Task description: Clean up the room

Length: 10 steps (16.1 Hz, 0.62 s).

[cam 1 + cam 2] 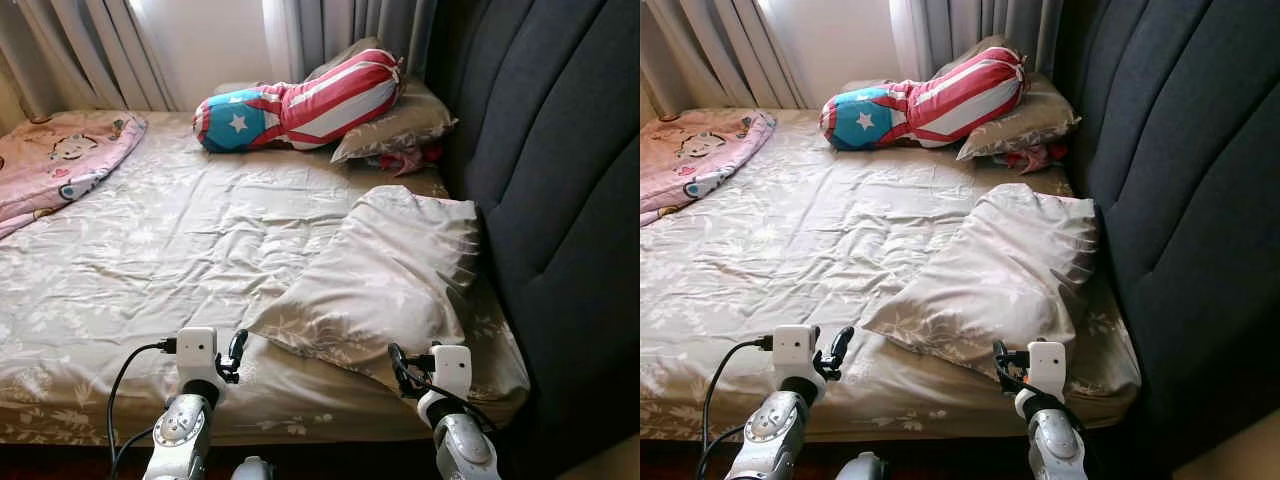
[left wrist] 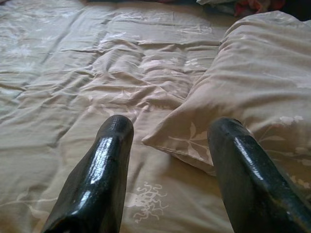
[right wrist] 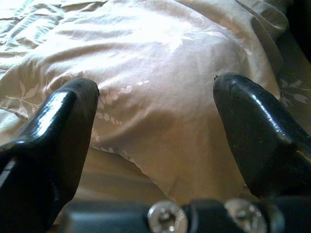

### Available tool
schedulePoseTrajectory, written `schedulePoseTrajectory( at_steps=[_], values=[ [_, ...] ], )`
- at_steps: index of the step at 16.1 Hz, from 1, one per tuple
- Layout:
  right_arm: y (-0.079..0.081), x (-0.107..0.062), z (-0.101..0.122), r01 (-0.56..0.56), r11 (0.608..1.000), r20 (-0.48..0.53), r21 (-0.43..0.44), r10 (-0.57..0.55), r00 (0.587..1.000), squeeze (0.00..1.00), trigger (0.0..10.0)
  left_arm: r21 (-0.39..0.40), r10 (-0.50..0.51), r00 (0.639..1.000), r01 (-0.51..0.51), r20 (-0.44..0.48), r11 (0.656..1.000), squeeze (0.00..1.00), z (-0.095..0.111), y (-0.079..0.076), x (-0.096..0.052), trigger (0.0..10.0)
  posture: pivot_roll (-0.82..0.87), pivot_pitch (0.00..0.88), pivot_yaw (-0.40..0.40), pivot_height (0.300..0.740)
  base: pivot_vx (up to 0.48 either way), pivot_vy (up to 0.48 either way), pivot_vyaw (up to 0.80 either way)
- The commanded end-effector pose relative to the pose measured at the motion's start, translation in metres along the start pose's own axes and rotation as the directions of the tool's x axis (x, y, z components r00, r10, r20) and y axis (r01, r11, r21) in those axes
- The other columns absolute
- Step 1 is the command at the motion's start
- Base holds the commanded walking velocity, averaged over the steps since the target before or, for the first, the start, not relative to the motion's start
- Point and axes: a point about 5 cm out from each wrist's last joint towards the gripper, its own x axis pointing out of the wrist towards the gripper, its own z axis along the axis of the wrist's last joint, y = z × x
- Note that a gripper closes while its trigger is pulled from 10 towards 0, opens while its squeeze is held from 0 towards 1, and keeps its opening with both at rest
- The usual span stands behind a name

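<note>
Pillow: big beige leaf-print pillow lies crooked on the bed, just ahead of both grippers.
L gripper: fingers wide apart, lined up w/ pillow's near corner.
R gripper: fingers apart, facing pillow's middle, prob. to grab it.

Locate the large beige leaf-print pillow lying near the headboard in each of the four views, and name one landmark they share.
Left eye view: beige leaf-print pillow right of centre, beside the dark padded headboard.
Right eye view: pillow at centre, headboard on its right.
Left wrist view: pillow beyond the left gripper, its corner between the open fingers.
Right wrist view: pillow ahead of the open right gripper.
Shared landmark: the crumpled beige bedsheet.
</note>
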Motion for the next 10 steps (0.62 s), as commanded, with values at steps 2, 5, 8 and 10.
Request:
schedulePoseTrajectory(
  at_steps=[2,5,8,10],
  values=[
    [0.0006,0.001,0.0001,0.002,1.0,-0.003,0.001,-0.002,1.0,0.0,10.0,-0.007,0.002,1.0,-0.002,0.012,1.0,0.0,0.0032,0.0008,0.0014,10.0,0.02,0.0,-0.011,0.661,0.3,0.0,0.0],
    [0.0004,0.0008,0.0001,0.0,1.0,-0.003,-0.003,0.0,1.0,0.0,10.0,-0.01,0.0,1.0,0.001,0.013,1.0,0.0,0.0033,-0.0004,0.0015,10.0,0.02,0.0,-0.011,0.661,0.31,0.0,0.0],
    [-0.001,0.0008,0.0003,0.004,1.0,-0.003,-0.004,-0.004,1.0,0.0,10.0,-0.017,0.001,1.0,0.0,0.015,1.0,0.0,0.0034,-0.0013,0.0017,10.0,0.01,0.0,-0.013,0.661,0.312,0.0,0.0],
    [-0.001,0.001,0.0005,0.003,1.0,-0.003,-0.004,-0.003,1.0,0.0,10.0,-0.018,0.002,1.0,-0.002,0.016,1.0,0.0,0.0036,-0.0015,0.0019,10.0,0.02,0.0,-0.014,0.661,0.309,0.0,0.0]
  ],
)
